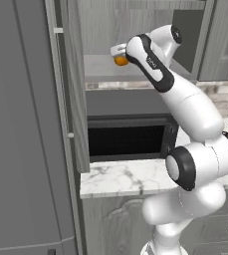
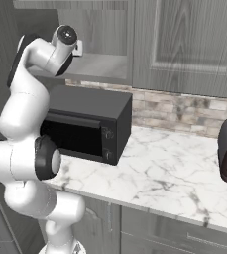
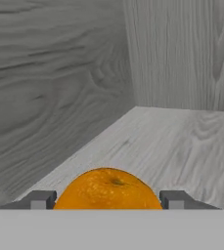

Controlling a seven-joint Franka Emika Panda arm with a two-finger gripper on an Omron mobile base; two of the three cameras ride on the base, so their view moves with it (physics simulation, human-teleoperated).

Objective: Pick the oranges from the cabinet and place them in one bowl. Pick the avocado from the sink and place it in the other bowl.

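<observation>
Here the gripper point(image 3: 107, 200) reaches into the open cabinet point(image 1: 135, 30), and its two dark fingertips point(image 3: 40, 199) stand on either side of an orange point(image 3: 107, 189), which fills the whole gap between them; the tips sit right at the fruit's flanks, so the claw looks to be pinching the orange. The orange is round, so it has no long axis to speak of; a small dimple on its upper face, seen from the hand view, points up and a little away from the hand. Whether it rests on the pale wood-grain shelf point(image 3: 182, 141) or is just off it cannot be told. It lies well in front of the rear corner, where the back wall meets a side wall. From the left base view the orange point(image 1: 120, 61) peeks out just below the white hand, above the black microwave point(image 1: 130, 137) on the marble counter point(image 1: 120, 179).
</observation>
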